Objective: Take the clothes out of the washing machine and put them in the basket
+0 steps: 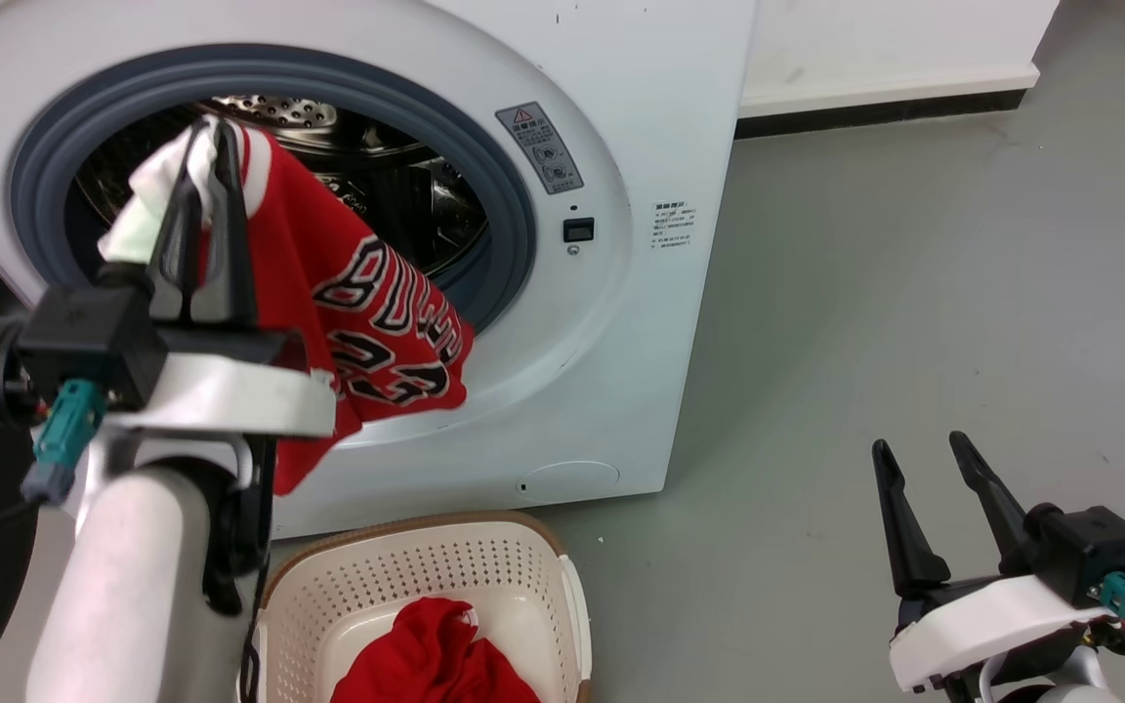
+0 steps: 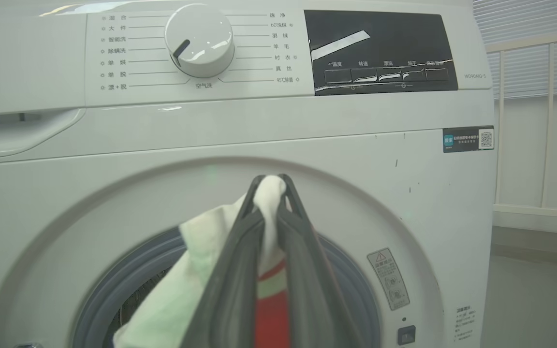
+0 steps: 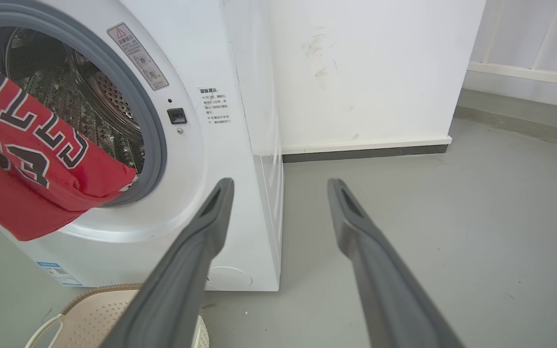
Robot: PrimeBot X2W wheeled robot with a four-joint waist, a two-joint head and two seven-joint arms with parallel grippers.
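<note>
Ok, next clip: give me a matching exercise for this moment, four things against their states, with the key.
Things:
1. left hand
2. right hand
3. red jersey
4. laundry basket

States:
A. on the floor, a red garment inside
B. open, holding nothing
C. shut on white-trimmed fabric
D. hanging in front of the porthole of the washing machine

Pairs: 1-C, 2-B, 3-D, 4-A

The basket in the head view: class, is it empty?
No, a crumpled red garment lies inside the basket, while the left gripper holds the jersey higher up.
</note>
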